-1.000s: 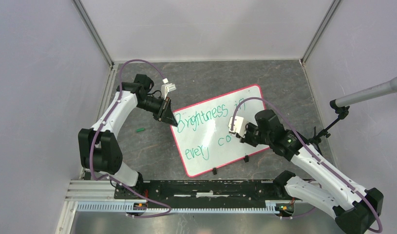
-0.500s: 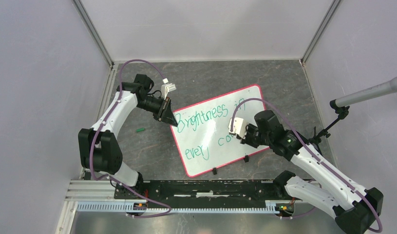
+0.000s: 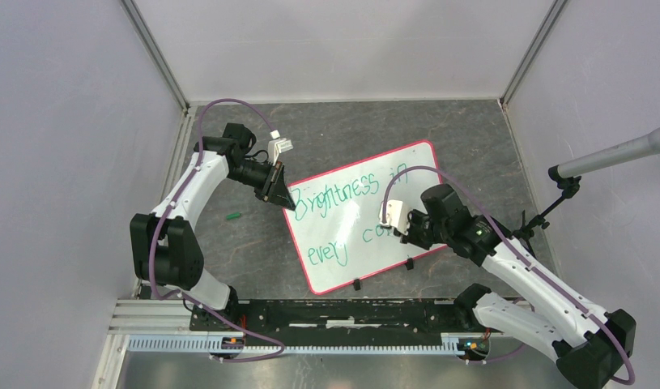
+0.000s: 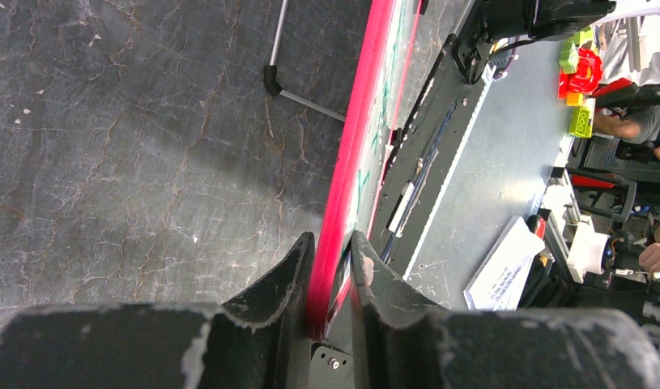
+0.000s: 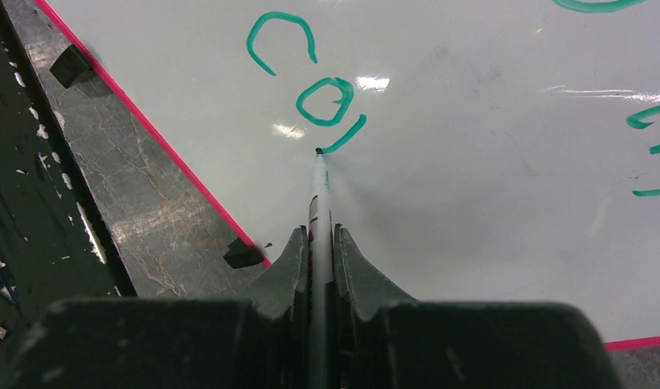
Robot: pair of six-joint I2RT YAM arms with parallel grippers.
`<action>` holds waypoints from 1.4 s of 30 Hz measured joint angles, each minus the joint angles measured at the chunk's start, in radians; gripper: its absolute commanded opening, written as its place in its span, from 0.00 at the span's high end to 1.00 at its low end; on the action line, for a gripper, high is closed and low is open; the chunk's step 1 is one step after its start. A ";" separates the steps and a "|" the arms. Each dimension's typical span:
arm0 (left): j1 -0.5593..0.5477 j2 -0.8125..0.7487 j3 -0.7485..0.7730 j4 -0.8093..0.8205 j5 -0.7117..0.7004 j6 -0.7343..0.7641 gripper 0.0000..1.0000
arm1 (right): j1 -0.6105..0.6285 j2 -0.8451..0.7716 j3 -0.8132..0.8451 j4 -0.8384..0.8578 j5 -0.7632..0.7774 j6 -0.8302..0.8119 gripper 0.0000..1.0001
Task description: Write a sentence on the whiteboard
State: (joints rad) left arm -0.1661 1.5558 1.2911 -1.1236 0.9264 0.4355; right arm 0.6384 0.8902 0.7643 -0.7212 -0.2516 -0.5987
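Board: we see a flat glossy white rectangular whiteboard with a thin red-pink rim (image 3: 367, 261) lying askew in the middle of the dark mottled surface (image 3: 334, 130), its near edge against two small black blocks (image 3: 356, 284).
Lettering: the green handwritten sentence (image 3: 347, 194) reads "Brightness in" on the upper line and "every co" below, with the start of another stroke after it. We judge the last word unfinished.
Left pincer: the left pincer (image 4: 330, 251) is closed down on the board's red rim at its left end, one finger on each side.
Right pincer: the right pincer (image 5: 317, 243) is clamped tight around a slim white marker with a dark tip (image 5: 318, 190). The tip rests on the board at the foot of that newest green stroke.
How it handles: we take the board to be stiff, light and slick, so it would probably skate on the surface under pen pressure.
Where to hold: we think the rim is the right place, away from the writing, since the glossy face gives little grip and wet ink smears.
Pen pressure: we would keep it light, because a hard push may nudge the board or splay the tip.
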 measured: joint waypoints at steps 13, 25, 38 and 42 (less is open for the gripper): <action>0.000 0.000 0.000 0.000 0.000 0.000 0.98 | 0.000 0.002 0.022 0.041 0.051 0.037 1.00; -0.001 0.000 0.000 0.000 0.000 0.000 0.98 | 0.000 -0.009 0.032 0.044 0.107 0.042 1.00; -0.002 0.002 0.002 -0.002 0.000 0.000 0.98 | 0.000 -0.013 0.032 0.024 0.110 0.034 1.00; -0.002 0.002 0.002 -0.002 -0.001 0.000 0.98 | 0.000 -0.003 0.032 0.028 0.111 0.034 1.00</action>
State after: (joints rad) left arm -0.1680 1.5578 1.2934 -1.1252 0.9253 0.4355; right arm 0.6384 0.8875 0.7967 -0.6933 -0.1410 -0.5652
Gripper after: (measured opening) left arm 0.261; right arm 0.145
